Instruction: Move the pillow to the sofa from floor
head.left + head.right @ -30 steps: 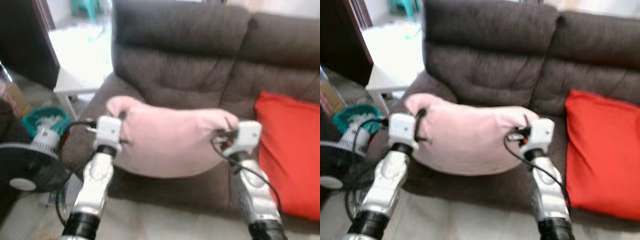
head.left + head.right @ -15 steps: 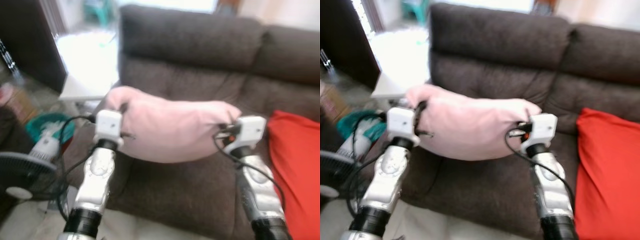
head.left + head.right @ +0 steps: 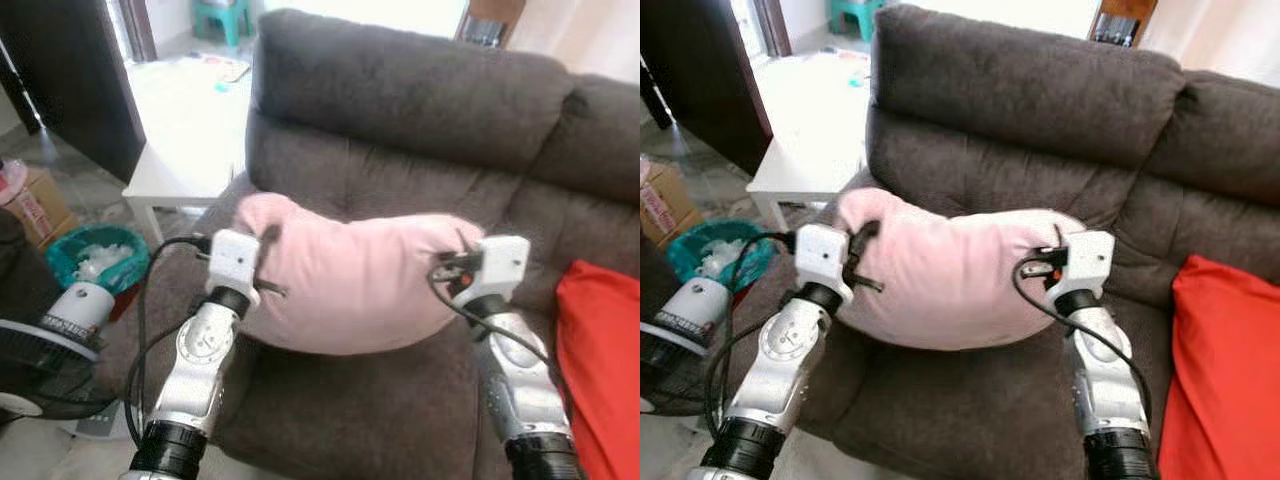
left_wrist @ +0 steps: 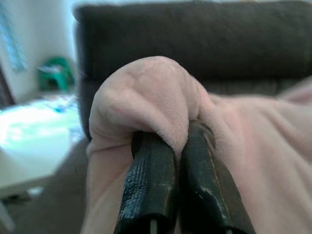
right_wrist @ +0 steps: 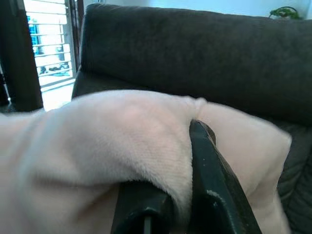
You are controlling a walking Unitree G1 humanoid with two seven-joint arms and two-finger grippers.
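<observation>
Left eye view shows the pink pillow (image 3: pixel 355 285) held up over the sofa (image 3: pixel 420 110) seat, just before the backrest. The left gripper (image 4: pixel 171 146) is clamped on one corner and the right gripper (image 5: pixel 187 146) pinches the other, so the soft pillow hangs level between them, probably for a flat drop. A red cushion (image 3: pixel 600 360) lies on the seat to the right. Left of the sofa stand a white bench (image 3: pixel 175 175), a fan (image 3: pixel 45 345) and a teal bin (image 3: pixel 95 258).
</observation>
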